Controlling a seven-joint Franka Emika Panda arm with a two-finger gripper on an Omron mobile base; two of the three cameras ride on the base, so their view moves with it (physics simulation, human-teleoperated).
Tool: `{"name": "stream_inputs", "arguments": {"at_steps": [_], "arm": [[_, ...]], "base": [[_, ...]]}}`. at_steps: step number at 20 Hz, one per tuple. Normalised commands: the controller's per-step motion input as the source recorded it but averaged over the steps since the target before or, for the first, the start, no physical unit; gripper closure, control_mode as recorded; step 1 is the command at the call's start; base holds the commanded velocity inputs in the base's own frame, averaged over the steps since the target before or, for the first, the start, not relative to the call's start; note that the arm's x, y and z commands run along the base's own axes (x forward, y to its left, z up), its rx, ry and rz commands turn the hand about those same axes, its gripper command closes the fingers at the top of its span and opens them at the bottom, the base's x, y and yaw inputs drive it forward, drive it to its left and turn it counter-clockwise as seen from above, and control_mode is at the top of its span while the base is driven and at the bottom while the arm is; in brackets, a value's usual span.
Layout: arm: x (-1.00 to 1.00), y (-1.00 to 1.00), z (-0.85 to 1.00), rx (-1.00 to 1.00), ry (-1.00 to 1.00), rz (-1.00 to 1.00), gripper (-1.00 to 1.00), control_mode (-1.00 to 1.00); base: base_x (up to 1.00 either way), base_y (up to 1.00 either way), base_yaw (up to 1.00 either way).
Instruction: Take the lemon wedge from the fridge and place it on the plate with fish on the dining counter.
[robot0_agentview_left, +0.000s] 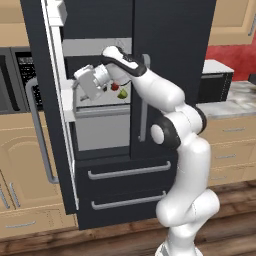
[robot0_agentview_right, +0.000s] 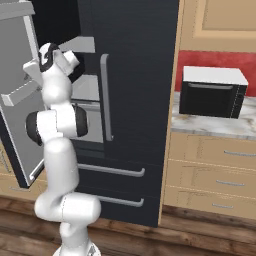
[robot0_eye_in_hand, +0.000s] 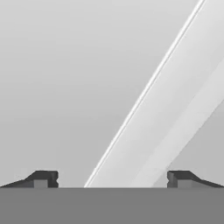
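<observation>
Tall black French-door fridge (robot0_agentview_left: 170, 50) with long grey bar handles, left door swung open on a grey-white interior, two lower drawers closed; no brand or legible lettering anywhere on it. Black microwave (robot0_agentview_right: 212, 92) with white top, standing on the marble worktop to the right, markings too small to read. White Franka arm with dark joints, rising from the floor in front of the drawers, elbow bent beside the closed right door, forearm angled up and left into the open compartment, wrist turned towards the left wall. Two-finger gripper (robot0_eye_in_hand: 113, 178) spread wide, dark fingertips (robot0_eye_in_hand: 43, 178) well apart, nothing between them, facing a pale grey inner surface. Small red round fruit (robot0_agentview_left: 114, 86) and tiny yellow-green lemon wedge (robot0_agentview_left: 122, 93) side by side on the fridge shelf, just right of the wrist.
</observation>
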Motion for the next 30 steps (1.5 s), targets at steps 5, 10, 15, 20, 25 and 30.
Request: {"name": "stream_inputs", "arguments": {"at_steps": [5,10,15,20,25,30], "arm": [[-0.66,-0.51,0.36,0.0,-0.27,-0.08,-1.0,-1.0],[-0.82,-0.98,0.0,0.0,-0.21,-0.1,-1.0,-1.0],[-0.98,-1.0,-0.06,-0.05,-0.25,-0.11,-1.0,-1.0],[-0.75,-0.92,-0.01,-0.05,-0.04,-0.28,-1.0,-1.0],[-0.46,-0.72,0.0,-0.06,0.0,-0.48,-1.0,-1.0],[-0.15,-0.56,-0.02,-0.11,0.0,-0.55,-1.0,-1.0]], "base": [[0.0,0.0,0.0],[0.0,0.0,0.0],[0.0,0.0,0.0],[0.0,0.0,0.0],[0.0,0.0,0.0],[0.0,0.0,0.0]]}}
